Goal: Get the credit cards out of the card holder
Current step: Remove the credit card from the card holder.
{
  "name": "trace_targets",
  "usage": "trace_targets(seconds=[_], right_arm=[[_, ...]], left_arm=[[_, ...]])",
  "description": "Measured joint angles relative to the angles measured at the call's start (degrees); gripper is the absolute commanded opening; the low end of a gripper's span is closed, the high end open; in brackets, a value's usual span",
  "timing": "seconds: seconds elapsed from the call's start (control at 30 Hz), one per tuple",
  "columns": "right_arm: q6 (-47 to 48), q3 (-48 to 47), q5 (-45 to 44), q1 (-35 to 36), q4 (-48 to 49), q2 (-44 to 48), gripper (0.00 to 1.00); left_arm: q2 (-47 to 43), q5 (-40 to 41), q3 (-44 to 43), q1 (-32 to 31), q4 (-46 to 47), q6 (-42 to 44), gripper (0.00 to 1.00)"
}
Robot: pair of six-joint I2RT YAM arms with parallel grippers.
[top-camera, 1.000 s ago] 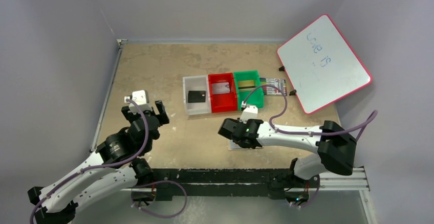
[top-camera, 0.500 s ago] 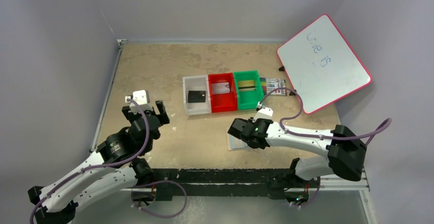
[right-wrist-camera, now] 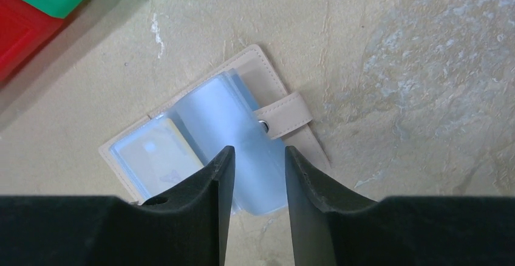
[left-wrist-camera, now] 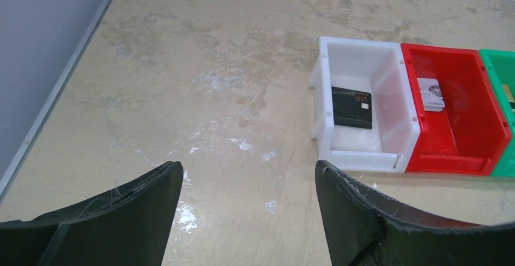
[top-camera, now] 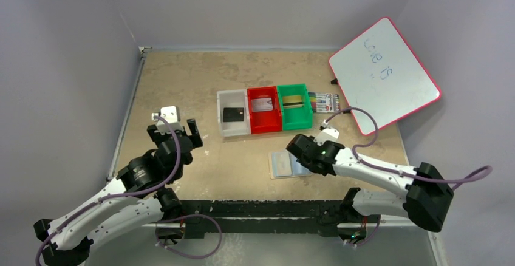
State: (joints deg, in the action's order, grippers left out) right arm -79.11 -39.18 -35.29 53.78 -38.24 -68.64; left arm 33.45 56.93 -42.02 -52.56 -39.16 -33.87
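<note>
Above a mottled tan tabletop (top-camera: pixel 200 84) walled in pale grey, the right gripper (right-wrist-camera: pixel 257 150) hangs with its black fingers drawn to a narrow gap and nothing between them, directly over the small flat tan folding card holder (right-wrist-camera: pixel 200 114). The holder lies open near the table's front edge; whether the fingertips touch it cannot be told. In the overhead view it sits at about 8 o'clock from the right gripper (top-camera: pixel 296 152), its long axis running 9 to 3. On the wrist camera that axis tilts 8 to 2, snap tab toward 2. A pale card (right-wrist-camera: pixel 159 150) appears to remain in the light-blue pocket at 8 o'clock. The left gripper (left-wrist-camera: pixel 246 167), spread wide and empty, is well apart at 9 o'clock, so the right arm is plainly nearer. White, red and green bins (top-camera: pixel 233 133) stand at 12.
</note>
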Motion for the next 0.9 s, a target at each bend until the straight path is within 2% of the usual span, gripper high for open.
trace_targets(seconds=[0.07,0.3,0.47,0.63,0.9], right_arm=[[0.0,1.5,0.6,-1.2,0.8,3.1,0.45],[0.5,2.8,0.9,-2.5,0.9,10.4,0.49],[11.0,2.8,4.5,-2.6,8.2,13.0,0.51],[18.2,2.8,11.2,-2.6,18.3,7.4,0.51],[21.5,2.2,15.6,-2.6,20.2,-6.9,0.52]], left_arm=[[0.1,-0.1,0.0,0.0,0.0,0.0,0.79],[0.1,-0.3,0.0,0.0,0.0,0.0,0.79],[0.1,-0.4,0.0,0.0,0.0,0.0,0.79],[0.2,-0.4,0.0,0.0,0.0,0.0,0.79],[0.3,-0.4,-0.1,0.0,0.0,0.0,0.79]])
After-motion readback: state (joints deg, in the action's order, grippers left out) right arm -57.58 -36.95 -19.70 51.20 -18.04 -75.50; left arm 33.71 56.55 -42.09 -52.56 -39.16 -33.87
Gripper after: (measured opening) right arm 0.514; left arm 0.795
